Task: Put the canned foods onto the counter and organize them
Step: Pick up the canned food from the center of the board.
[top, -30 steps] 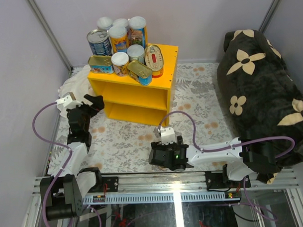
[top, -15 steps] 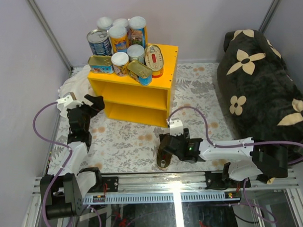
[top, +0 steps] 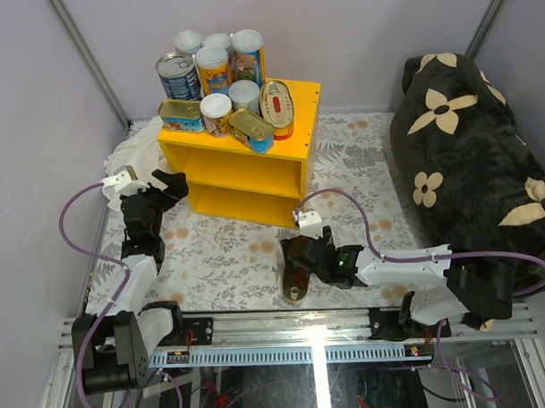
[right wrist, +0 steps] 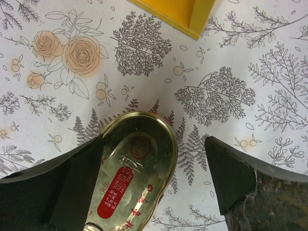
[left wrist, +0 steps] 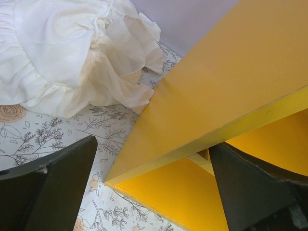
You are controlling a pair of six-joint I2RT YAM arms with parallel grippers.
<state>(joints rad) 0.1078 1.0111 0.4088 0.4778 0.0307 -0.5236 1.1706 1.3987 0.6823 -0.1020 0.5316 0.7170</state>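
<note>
- The top camera sits high up at the near side and looks down from far off at the yellow worktop (top: 298, 114) and flowery floor (top: 220, 251).
- The left wrist camera is very close to the worktop's side corner and a white cloth (left wrist: 72, 53).
- The right wrist camera looks straight down, close, at a gold tin (right wrist: 134, 163) on the floor.
- All three views show some worktop.

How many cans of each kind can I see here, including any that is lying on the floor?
Tall white-lidded cylindrical cans: 6, on the yellow wooden counter
Wide blue-labelled steel can: 1, on the counter
Flat gold rectangular tins: 2, on the counter
Flat gold oval tins: 2, one on the counter, one on the floral floor
Total: 11
</note>
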